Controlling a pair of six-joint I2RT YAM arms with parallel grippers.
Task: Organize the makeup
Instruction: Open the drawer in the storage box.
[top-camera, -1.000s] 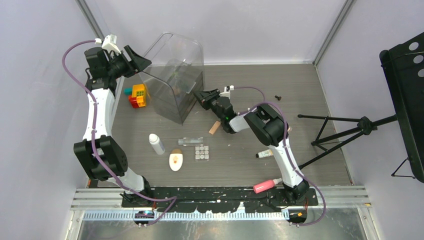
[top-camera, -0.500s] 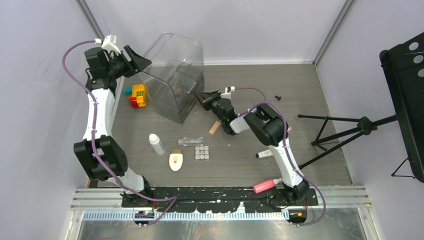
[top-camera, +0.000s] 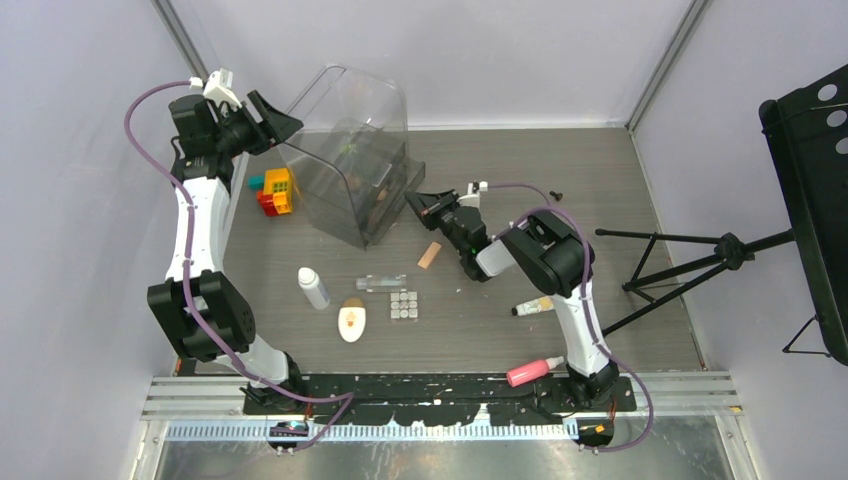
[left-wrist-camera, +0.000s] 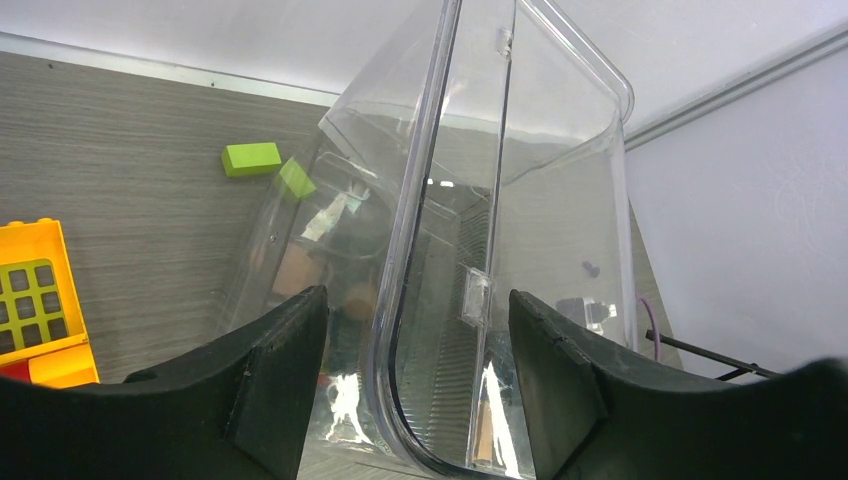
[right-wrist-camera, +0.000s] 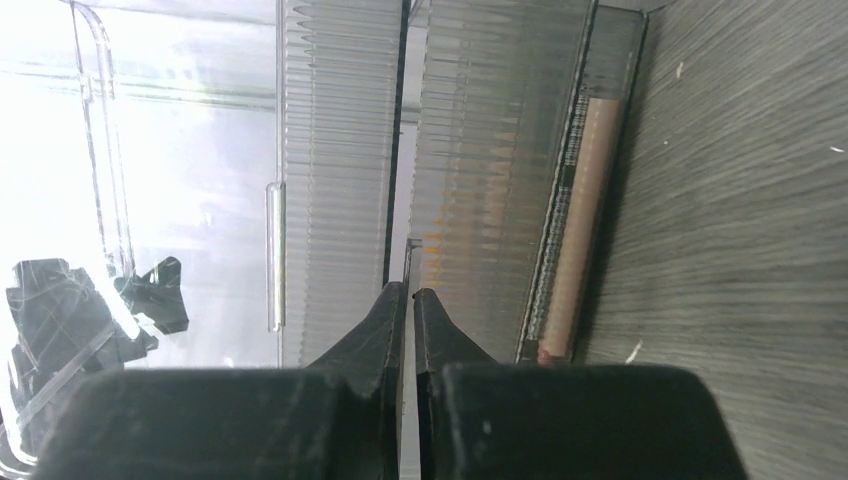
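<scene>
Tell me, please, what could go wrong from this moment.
1. The left claw stands open around the wall of the clear case, so the case may slide or tip if a drawer is pulled.
2. The right claw is shut at the ribbed drawer fronts; it may slip off.
3. The peach sponge lies close beside the right arm and may be swept away.
</scene>
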